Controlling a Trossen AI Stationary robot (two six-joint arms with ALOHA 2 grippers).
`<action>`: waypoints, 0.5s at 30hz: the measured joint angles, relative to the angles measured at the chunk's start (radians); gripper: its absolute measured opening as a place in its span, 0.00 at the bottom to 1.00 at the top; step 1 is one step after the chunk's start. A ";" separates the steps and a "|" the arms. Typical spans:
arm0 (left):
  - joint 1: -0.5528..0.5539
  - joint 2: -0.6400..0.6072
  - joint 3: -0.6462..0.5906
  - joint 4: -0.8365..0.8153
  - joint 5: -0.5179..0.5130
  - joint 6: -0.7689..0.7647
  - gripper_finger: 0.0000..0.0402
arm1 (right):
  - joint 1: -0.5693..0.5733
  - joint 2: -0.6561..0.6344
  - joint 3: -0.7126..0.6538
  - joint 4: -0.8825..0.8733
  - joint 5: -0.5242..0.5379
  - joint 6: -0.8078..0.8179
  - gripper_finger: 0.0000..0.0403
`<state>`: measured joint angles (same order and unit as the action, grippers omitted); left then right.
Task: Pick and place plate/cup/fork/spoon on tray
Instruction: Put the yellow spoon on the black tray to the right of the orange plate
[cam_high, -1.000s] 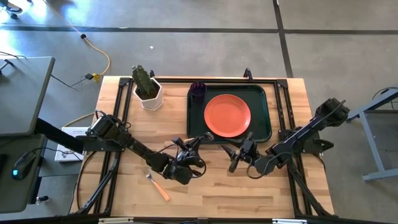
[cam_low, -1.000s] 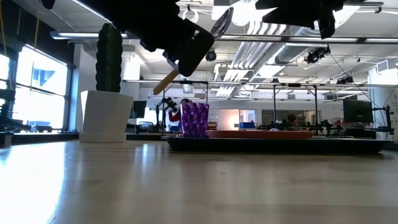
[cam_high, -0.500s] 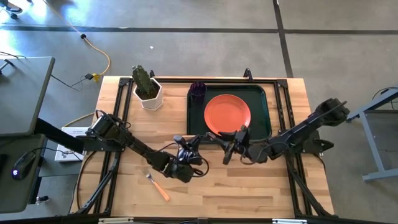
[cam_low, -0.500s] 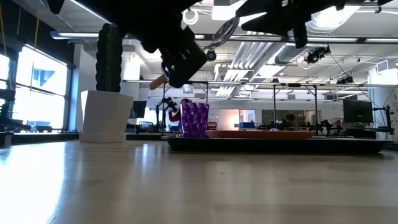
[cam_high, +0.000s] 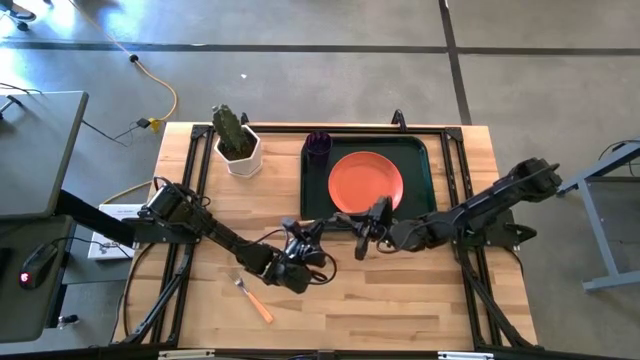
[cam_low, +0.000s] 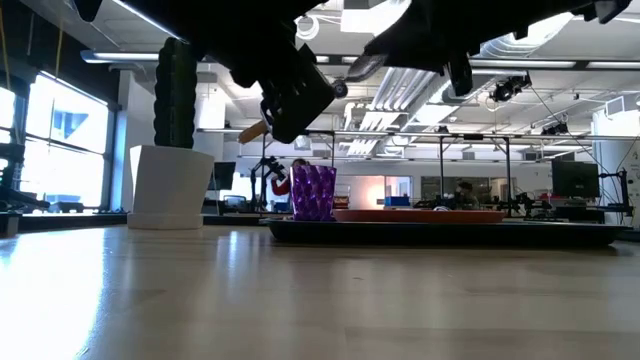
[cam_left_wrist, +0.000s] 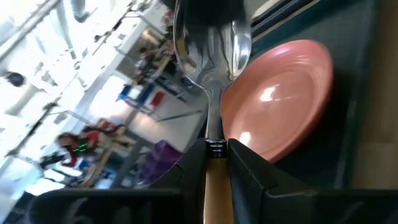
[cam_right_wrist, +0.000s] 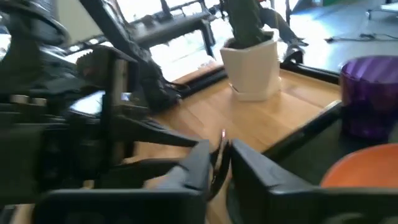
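The left gripper holds the spoon raised above the table, its fingers pinched on the orange-tan handle just below the metal neck, with the silver bowl pointing toward the tray. The right gripper sits just beside it at the tray's near edge, and its fingers appear to be closing around the spoon's bowel end; whether they touch the metal cannot be told from these views. The plate lies flat in the tray and the cup stands in the tray's far corner on the left arm's side. The fork lies on the bare table near the left arm. The spoon is judged light and rigid, with a smooth, slippery bowl. Take hold at the thin neck or on the handle, not on the curved bowl, to prevent rotation during a handover.
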<state>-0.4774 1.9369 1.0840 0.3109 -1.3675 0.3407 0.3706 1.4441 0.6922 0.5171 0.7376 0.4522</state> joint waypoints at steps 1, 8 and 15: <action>0.000 0.000 -0.001 -0.002 0.012 -0.016 0.12 | -0.013 0.000 0.000 -0.017 -0.014 0.008 0.09; -0.001 0.000 0.000 -0.003 0.089 -0.121 0.21 | -0.136 -0.068 0.058 -0.416 -0.181 0.064 0.01; 0.011 -0.009 0.000 -0.044 0.138 -0.111 0.31 | -0.340 -0.259 0.324 -1.092 -0.333 -0.101 0.01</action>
<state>-0.4663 1.9281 1.0840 0.2669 -1.2294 0.2292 0.0311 1.1849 1.0165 -0.5752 0.4047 0.3509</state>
